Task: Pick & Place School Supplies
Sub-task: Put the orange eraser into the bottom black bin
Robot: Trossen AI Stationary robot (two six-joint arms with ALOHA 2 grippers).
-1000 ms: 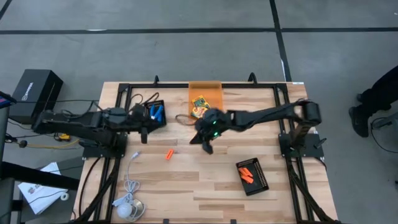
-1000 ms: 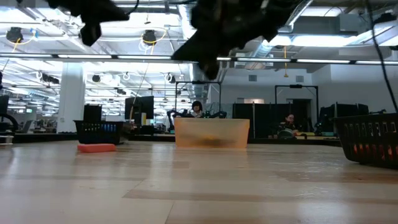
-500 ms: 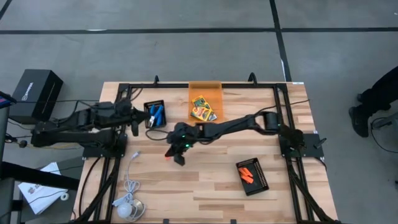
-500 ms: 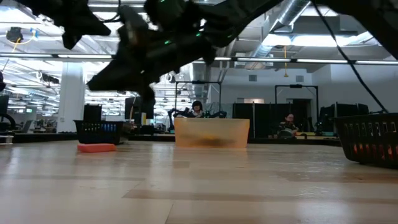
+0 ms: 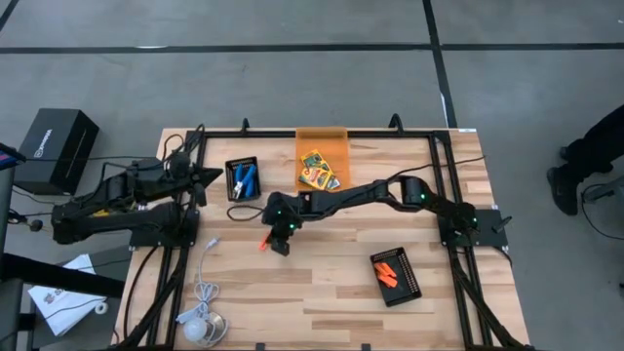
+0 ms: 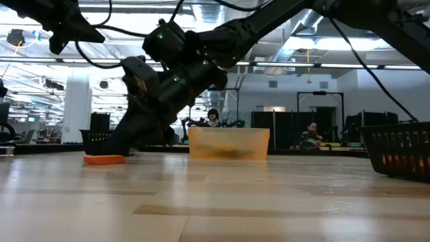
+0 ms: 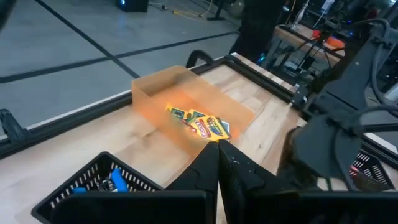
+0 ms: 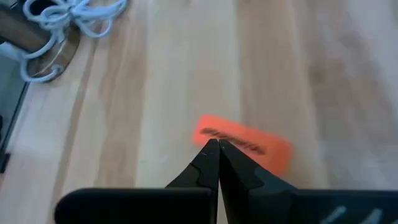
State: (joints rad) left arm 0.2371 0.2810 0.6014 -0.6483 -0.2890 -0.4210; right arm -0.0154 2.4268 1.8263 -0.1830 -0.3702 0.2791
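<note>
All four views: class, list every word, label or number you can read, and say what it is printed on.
None can be read.
Crayon boxes: yellow-and-green print, blurred.
Loose orange piece: dark lettering, blurred.
Black box beside the table: white logo, too small.

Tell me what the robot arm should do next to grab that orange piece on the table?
Probably open up first. The right gripper hangs just above the lone orange piece on the table, but its fingers are shut tight, so it cannot take hold yet. The left gripper waits by the table's left edge.
</note>
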